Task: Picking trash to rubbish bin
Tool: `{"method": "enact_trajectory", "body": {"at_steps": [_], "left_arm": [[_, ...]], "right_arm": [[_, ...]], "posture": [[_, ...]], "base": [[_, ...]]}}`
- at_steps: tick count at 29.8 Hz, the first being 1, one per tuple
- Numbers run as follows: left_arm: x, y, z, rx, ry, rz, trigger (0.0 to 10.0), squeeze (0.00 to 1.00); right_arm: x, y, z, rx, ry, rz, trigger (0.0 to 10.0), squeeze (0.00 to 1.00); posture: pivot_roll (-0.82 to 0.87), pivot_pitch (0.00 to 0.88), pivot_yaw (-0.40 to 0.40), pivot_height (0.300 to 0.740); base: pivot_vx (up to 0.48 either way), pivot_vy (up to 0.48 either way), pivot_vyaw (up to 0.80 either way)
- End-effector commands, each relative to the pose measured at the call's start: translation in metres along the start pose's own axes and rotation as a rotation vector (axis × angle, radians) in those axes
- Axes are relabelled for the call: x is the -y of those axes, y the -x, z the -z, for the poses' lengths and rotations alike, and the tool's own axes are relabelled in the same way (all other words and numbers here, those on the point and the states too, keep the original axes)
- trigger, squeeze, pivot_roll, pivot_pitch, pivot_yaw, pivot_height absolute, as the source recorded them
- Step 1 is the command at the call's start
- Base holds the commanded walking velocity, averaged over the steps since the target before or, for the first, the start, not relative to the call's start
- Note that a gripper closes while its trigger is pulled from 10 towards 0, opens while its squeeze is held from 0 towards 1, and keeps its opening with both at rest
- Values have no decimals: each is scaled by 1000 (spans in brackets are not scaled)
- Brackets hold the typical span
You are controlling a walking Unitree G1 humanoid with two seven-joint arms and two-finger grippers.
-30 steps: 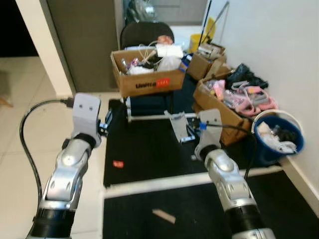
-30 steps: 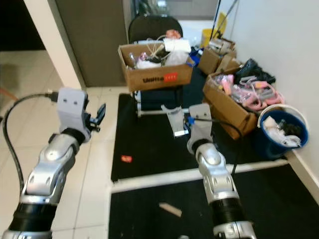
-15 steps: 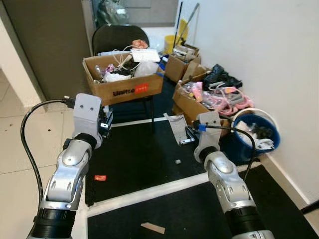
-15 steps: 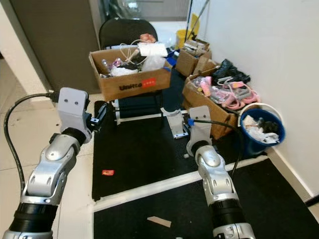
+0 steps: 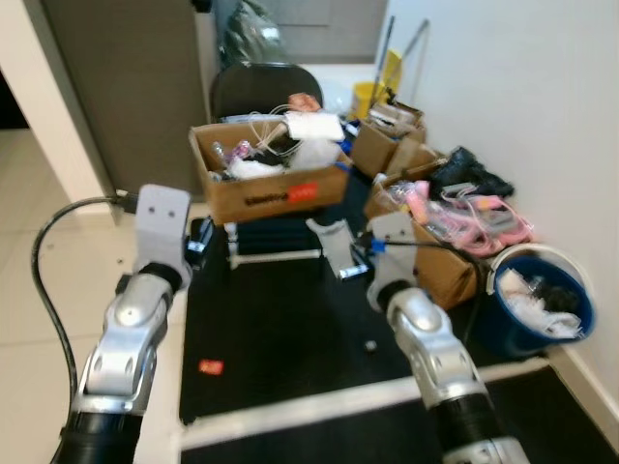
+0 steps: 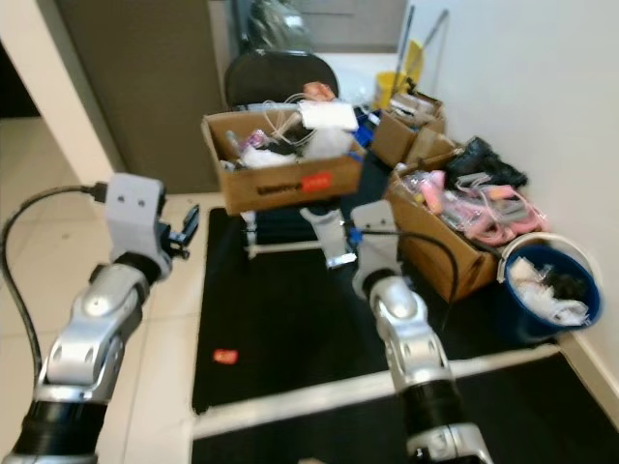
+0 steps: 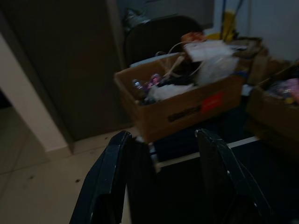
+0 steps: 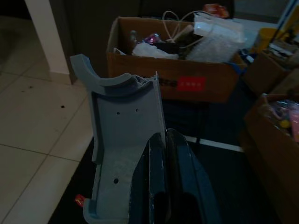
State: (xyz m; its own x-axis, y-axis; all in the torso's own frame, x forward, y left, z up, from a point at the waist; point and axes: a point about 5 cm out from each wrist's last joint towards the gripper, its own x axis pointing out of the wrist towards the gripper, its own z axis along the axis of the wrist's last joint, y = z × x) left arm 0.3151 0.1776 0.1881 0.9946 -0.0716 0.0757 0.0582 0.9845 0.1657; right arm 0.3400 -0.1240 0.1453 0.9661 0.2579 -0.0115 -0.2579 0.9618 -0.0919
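My right gripper [image 8: 163, 140] is shut on a grey plastic bracket-shaped piece [image 8: 124, 154], held up in the air over the black mat [image 5: 280, 319]. The same grey piece [image 5: 334, 246] hangs in front of the chair in the head views. My left gripper [image 7: 163, 135] is open and holds nothing, raised at the mat's left edge. A blue rubbish bin [image 5: 537, 300], part full of white and dark scraps, stands by the right wall. On the floor at the mat's left edge lies a small red scrap [image 5: 209, 367]. A tiny pale bit [image 5: 368, 345] sits mid-mat.
A cardboard box [image 5: 271, 179] full of cables and clutter rests on a black chair [image 5: 266, 92] ahead. More open boxes [image 5: 440, 232] with pink items line the right wall. A white tape line [image 5: 319, 406] crosses the mat. Pale tiles [image 5: 39, 290] lie to the left.
The whole picture has shifted, so the camera has turned; the bin now lies further right. Both arms have moved with the camera and the right gripper still holds the grey piece.
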Motion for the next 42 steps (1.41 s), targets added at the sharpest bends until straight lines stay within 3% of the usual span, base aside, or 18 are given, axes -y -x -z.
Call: {"method": "enact_trajectory", "body": {"at_steps": [1, 42], "left_arm": [[3, 0, 1, -11, -11, 11, 10000, 0], [6, -1, 1, -17, -13, 33, 10000, 0]], "right_arm": [[9, 3, 5, -15, -3, 30, 10000, 0], [9, 2, 8, -17, -3, 32, 10000, 0]], "posture": [[66, 99, -14, 740], [60, 83, -4, 740]], "base": [[386, 0, 0], [388, 0, -73]]}}
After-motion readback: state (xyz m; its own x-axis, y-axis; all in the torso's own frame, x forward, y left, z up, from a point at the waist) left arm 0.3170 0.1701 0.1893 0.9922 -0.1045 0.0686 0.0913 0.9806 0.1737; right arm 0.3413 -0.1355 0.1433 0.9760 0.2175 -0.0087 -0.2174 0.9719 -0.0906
